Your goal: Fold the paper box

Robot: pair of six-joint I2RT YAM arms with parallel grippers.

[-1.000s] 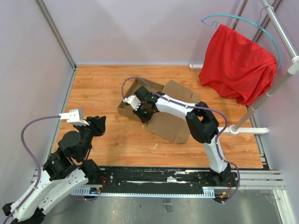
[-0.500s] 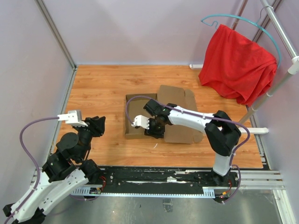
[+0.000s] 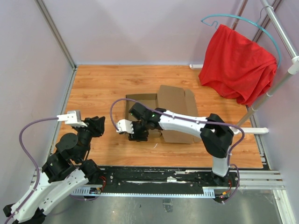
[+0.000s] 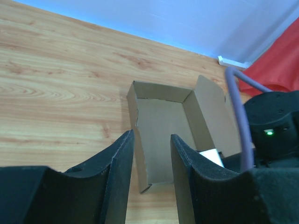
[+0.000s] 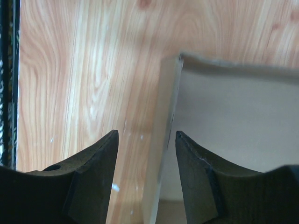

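Note:
The paper box [image 3: 175, 105] is plain brown cardboard lying on the wooden floor, a shallow open tray on the left with a wide flap spread flat to the right. My right gripper [image 3: 139, 134] is at the tray's near left corner. In the right wrist view it [image 5: 146, 133] stands open, and the box's side wall [image 5: 164, 140] runs up between the two fingers without being pinched. My left gripper [image 3: 99, 122] hovers left of the box, open and empty. In the left wrist view the box [image 4: 163, 121] lies ahead of that gripper [image 4: 152, 135].
A red cloth [image 3: 238, 65] hangs from a teal hanger on a metal rack at the back right, whose white foot [image 3: 247, 130] rests on the floor right of the box. Pale walls enclose the floor on three sides. The right arm [image 4: 275, 135] shows beside the box.
My right gripper has opened and let go of the box wall, after swinging the box round and pulling it nearer. The box now lies flat and square. The left arm has hardly moved.

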